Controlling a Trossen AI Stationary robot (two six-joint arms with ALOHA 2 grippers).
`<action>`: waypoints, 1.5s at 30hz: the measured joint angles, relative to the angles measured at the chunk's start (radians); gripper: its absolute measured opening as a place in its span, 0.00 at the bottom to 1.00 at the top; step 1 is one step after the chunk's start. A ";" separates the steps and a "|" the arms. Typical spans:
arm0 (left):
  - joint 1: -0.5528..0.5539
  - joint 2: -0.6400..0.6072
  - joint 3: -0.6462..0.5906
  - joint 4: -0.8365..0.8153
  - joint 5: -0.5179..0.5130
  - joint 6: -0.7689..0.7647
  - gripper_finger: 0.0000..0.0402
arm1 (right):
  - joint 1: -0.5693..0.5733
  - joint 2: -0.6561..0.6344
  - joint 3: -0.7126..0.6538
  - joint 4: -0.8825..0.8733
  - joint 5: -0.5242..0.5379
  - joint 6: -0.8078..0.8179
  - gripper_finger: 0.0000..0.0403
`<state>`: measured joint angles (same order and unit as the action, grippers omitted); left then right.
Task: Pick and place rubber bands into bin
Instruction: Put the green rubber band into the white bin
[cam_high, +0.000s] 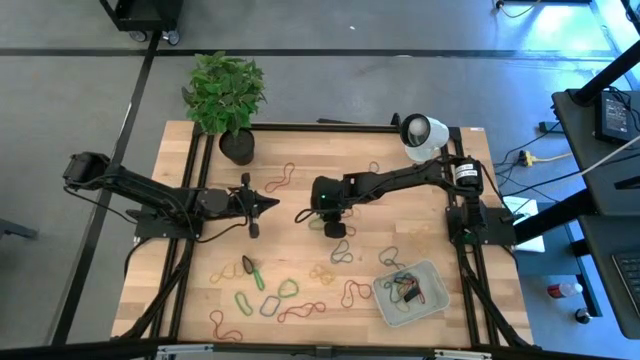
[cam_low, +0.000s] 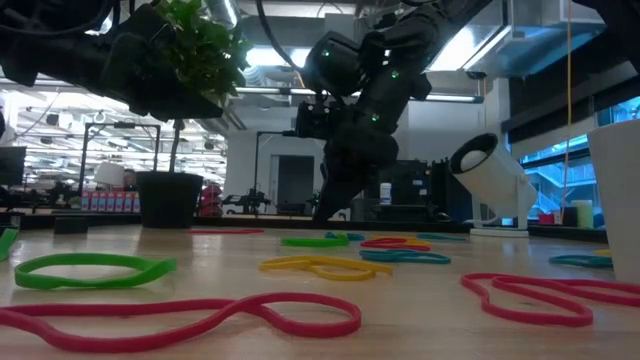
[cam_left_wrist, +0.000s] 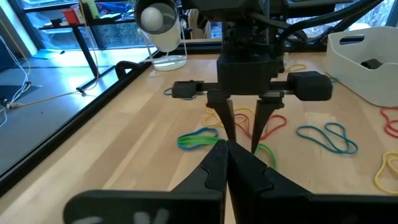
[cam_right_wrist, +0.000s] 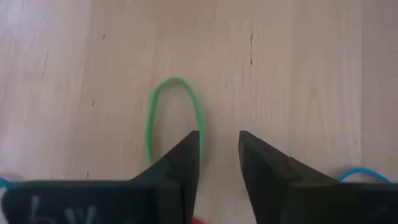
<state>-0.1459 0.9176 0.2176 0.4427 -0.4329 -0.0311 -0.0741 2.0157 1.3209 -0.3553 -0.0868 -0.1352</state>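
Note:
Rubber bands in several colours lie loose on the wooden table, most of them toward its near edge (cam_high: 283, 292); a few lie in the translucent bin (cam_high: 433, 272) near the right corner. My right gripper (cam_right_wrist: 219, 142) points down at mid-table, open by a narrow gap. A green band (cam_right_wrist: 151, 121) lies flat just ahead of it, and one strand runs under one fingertip (cam_right_wrist: 191, 144). Bare wood shows between the fingers. My left gripper (cam_left_wrist: 226, 160) is shut, left of the right one (cam_high: 268, 205), and holds nothing. My right gripper comes from above, pointing down, with one fingertip (cam_right_wrist: 193, 149) over the side strand of the green band (cam_right_wrist: 200, 124). The finger hides that spot, so I cannot tell whether it touches the band. The band lies flat on the table.
A potted plant (cam_high: 232, 100) stands at the far left of the table and a white round camera device (cam_high: 422, 135) at the far right. Red, yellow and blue bands (cam_left_wrist: 323, 137) lie around the right gripper. Bare wood lies between the two arms.

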 joint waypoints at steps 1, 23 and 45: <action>0.000 0.000 0.000 0.000 0.000 0.000 0.01 | 0.001 0.003 0.000 0.002 0.000 0.000 0.30; 0.000 0.000 0.000 -0.006 0.000 0.001 0.00 | 0.018 0.069 0.000 0.029 0.030 0.027 0.02; 0.000 0.000 0.000 0.002 -0.048 0.001 0.01 | 0.118 -0.495 -0.003 -0.460 0.047 0.362 0.00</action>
<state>-0.1457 0.9180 0.2176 0.4451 -0.4808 -0.0303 0.0442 1.5207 1.3182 -0.8150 -0.0395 0.2267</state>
